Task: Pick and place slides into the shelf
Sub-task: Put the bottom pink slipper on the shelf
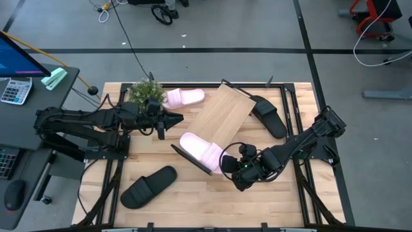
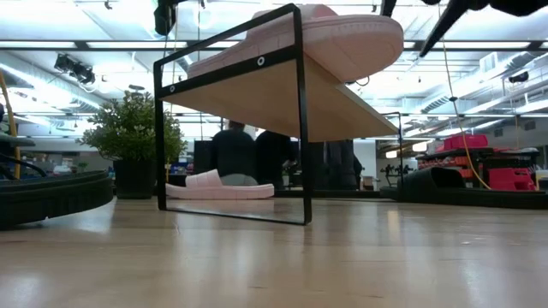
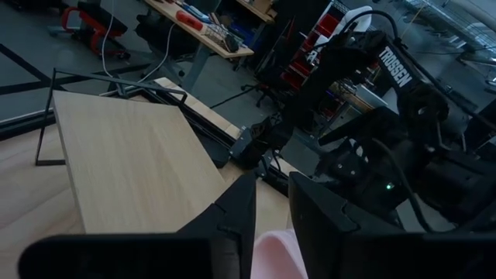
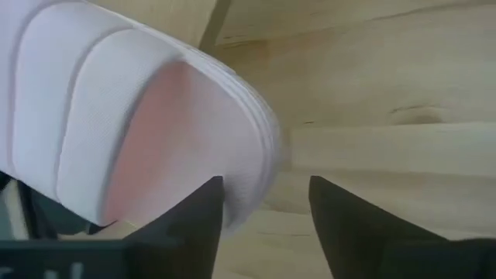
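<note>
Right now a pale pink slide [image 1: 201,152] lies on the near end of the shelf [image 1: 225,116], a light-wood board with black end frames set diagonally across the middle of the slatted table [image 1: 277,200]; the slide's toe end overhangs the board's edge. Right gripper [image 1: 230,164] sits just beside that toe end, fingers spread apart with nothing between them; right wrist view shows the pink slide [image 4: 132,124] just past the two dark fingers [image 4: 194,225], not clamped. Low view shows the same slide [image 2: 325,38] up on the tilted board [image 2: 274,98] above the black frame. Second pink slide [image 1: 185,98] lies on the table at the far side, just beside a small potted plant [image 1: 145,91]. One black slide [image 1: 269,117] rests on the table next to the shelf's far right side, the other black slide [image 1: 149,186] lies near the front left, well apart from the shelf. Left gripper [image 1: 177,118] hovers near the plant and the far pink slide, pointing at the shelf, fingers slightly parted, holding nothing.
</note>
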Tool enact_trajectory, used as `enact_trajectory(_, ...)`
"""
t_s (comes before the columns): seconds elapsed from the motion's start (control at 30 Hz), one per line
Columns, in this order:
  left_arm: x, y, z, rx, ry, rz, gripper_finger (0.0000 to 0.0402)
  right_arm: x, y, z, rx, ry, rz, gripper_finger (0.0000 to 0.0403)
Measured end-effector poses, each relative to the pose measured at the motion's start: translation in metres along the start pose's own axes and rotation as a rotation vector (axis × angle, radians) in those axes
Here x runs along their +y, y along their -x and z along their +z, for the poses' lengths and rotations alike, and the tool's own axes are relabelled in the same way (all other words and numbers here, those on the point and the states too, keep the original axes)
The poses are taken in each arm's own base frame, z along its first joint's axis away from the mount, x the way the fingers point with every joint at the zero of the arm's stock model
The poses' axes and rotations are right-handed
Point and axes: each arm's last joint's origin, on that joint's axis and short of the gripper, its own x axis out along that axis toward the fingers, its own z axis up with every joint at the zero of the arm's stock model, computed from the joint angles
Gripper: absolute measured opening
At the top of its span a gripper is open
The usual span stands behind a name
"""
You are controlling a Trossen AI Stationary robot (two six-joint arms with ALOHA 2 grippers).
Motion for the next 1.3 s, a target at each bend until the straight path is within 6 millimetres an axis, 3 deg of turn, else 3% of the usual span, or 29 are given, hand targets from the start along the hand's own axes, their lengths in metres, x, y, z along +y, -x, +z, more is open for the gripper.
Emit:
enact_trajectory(0.17,0.0,0.0,0.0,0.0,0.0,0.0,0.0087,0.0001,-0.0095,-0.0027,-0.006,-0.028,0.067,0.0229)
enact_trajectory(0.33,0.0001,0.0,0.0,0.0,0.001,0.001,0.0091,-0.0007,-0.0114,-0.0019,-0.037,-0.033,0.086,0.022)
enact_trajectory(0.87,0.0001,0.0,-0.0001,0.001,0.0,0.001,0.0088,-0.0017,-0.0084,-0.0033,-0.039,-0.028,0.1,0.0042)
enact_trajectory(1.3,0.0002,0.0,-0.0003,0.003,-0.022,0.002,0.0082,-0.0051,-0.0064,-0.0077,-0.029,-0.029,0.098,0.0052)
